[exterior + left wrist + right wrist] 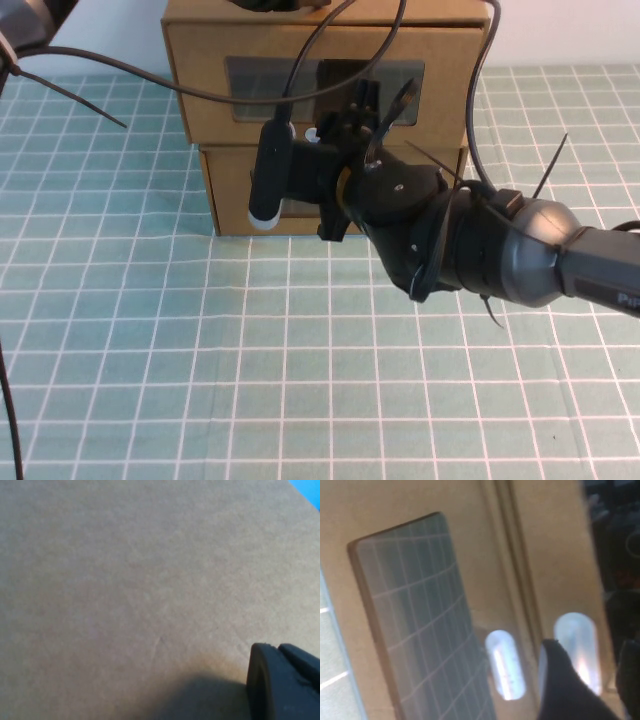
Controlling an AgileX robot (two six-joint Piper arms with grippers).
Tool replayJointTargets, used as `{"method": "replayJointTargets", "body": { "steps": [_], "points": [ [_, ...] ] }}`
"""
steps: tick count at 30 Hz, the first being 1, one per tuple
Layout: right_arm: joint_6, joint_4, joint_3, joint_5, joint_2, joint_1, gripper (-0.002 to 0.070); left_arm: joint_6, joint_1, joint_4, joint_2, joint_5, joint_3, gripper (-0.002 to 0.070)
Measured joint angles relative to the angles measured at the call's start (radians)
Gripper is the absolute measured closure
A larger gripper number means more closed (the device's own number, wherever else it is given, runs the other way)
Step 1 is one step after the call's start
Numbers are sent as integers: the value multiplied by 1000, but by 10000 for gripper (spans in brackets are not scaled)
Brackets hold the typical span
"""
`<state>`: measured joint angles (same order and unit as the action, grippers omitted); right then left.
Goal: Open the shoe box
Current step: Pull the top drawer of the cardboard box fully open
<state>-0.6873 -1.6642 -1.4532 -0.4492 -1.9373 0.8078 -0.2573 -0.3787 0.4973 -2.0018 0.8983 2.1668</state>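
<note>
The shoe box (205,90) sits at 12 o'clock on the grid mat (150,350). Its long axis runs 9 to 3 o'clock, and its window (260,88) faces 6 o'clock. The right gripper (385,100) is at the box front, fingers spread and empty. The left gripper (280,685) is just over plain cardboard, probably the box top; its state cannot be told.

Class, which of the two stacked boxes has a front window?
Both: the upper box has a window, and the lower box has one too. Right tool at their fronts; left tool over cardboard.
</note>
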Motion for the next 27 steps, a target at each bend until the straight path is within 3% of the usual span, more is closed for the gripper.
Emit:
{"method": "replayJointTargets", "body": {
  "steps": [5, 11, 19, 27],
  "points": [
    [0, 0, 0, 0, -20, -2, 465, 0, 0, 4, 0, 2, 0, 678],
    [-6, -12, -2, -38, -31, -4, 650, 0, 0, 6, -2, 4, 0, 678],
    [-8, -25, 10, -34, -26, -4, 665, 0, 0, 6, -4, 4, 0, 678],
    [-56, -11, 184, -35, 38, 26, 684, 0, 0, 5, -4, 4, 0, 679]
  ]
}}
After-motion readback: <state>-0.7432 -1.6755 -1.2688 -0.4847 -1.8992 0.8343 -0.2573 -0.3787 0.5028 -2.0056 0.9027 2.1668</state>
